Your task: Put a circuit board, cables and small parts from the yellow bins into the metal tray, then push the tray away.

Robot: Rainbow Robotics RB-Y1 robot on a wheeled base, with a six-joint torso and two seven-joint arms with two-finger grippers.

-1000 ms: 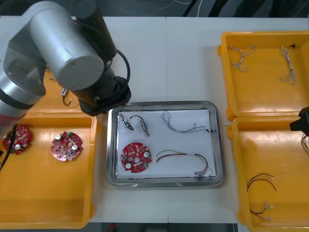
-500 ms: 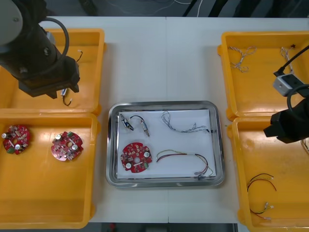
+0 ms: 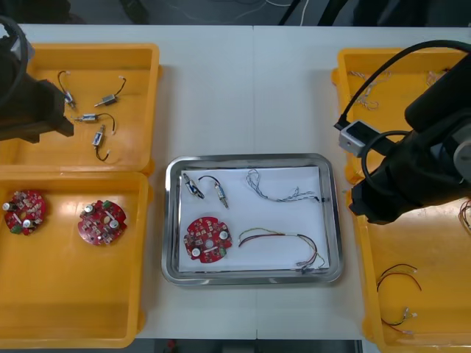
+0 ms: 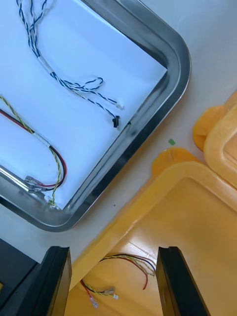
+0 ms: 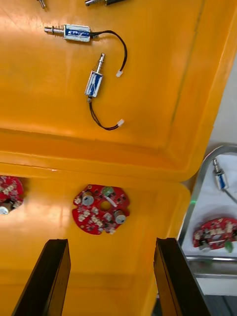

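The bench carries four yellow bins, two at each side, with the metal tray between them, white inside. The right arm reaches over the inner edge of the right-hand bins, just beside the tray. The left arm hangs over the outer side of the far left bin.

The right pincer stands open and empty above the corner of the near right bin. The tray's near right corner lies just beyond its fingers, apart from them. A spare red and yellow cable lies in that bin, below the gap between the fingers.

The left pincer is likewise open and holds nothing, over the near left bin. A loose circuit board lies in this bin just ahead of the gap between its fingers.

In the tray lie a red circuit board, a red and yellow tray cable, a blue and white cable and small metal parts on black leads. More small parts lie in the far left bin.
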